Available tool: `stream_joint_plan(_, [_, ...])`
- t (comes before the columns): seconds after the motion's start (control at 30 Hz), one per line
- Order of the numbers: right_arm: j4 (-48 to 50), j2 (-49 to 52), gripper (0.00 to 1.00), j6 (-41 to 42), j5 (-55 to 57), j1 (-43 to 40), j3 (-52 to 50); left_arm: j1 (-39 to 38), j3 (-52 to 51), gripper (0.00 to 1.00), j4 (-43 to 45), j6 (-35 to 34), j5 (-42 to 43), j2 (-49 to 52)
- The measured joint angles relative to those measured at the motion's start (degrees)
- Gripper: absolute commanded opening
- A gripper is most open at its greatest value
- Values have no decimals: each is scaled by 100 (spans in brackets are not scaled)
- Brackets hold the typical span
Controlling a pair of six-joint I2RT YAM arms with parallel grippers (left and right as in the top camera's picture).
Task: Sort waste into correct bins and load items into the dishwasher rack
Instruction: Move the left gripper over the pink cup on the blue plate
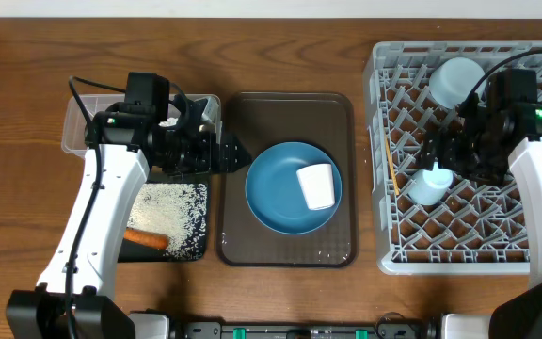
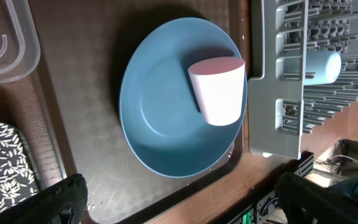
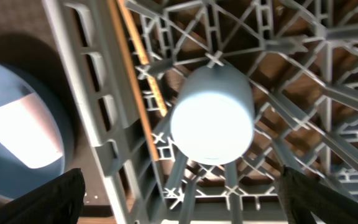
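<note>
**Right pincer spread wide above the light-blue cup in the rack**

Right pincer [image 3: 182, 196] hangs over the left half of the rack with its fingers spread wide. The light-blue cup [image 3: 212, 115] sits between them, and neither finger touches it. The left pincer [image 1: 233, 153] is also spread and empty. It is held over the left edge of the brown tray, pointing toward the plate.

The one grey rack [image 1: 380, 141] fills the right side of the table and is the biggest thing there. The right arm covers much of its middle. Just left of it lies one dark brown tray [image 1: 233, 226]. On that tray is one round blue plate [image 1: 276, 193], and one pink cup [image 1: 317, 185] lies on its side on the plate's right half.

At the far left are one clear tub [image 1: 71, 132] and one black tray [image 1: 196, 240] in front of it. The left arm crosses both and hides most of the tub's inside. The black tray holds a spread of white rice [image 1: 172, 212], too many grains to count, and one orange carrot [image 1: 146, 239] at its near left corner.

One pale bowl [image 1: 454, 80] rests in the rack near the back. The light-blue cup stands on end among the pegs toward the rack's left side. Thin wooden chopsticks [image 1: 387, 160] lie along the rack's left wall, just beside that cup. I cannot tell how many there are.
</note>
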Motion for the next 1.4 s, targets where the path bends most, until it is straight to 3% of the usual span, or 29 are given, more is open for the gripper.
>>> stream_joint_plan(0.5, [-7,0,99,0,-170,0,2,0,0,99,35,-2,2,0])
stream_joint_plan(0.87, [-9,0,99,0,-184,0,2,-46,-9,98,1145,-4,120,0])
stream_joint_plan(1.07, [-11,0,99,0,-186,0,2,-787,-9,98,1821,-264,74,9])
stream_joint_plan(1.4, [-17,0,99,0,-186,0,2,-2492,-9,100,3154,-442,-1062,645])
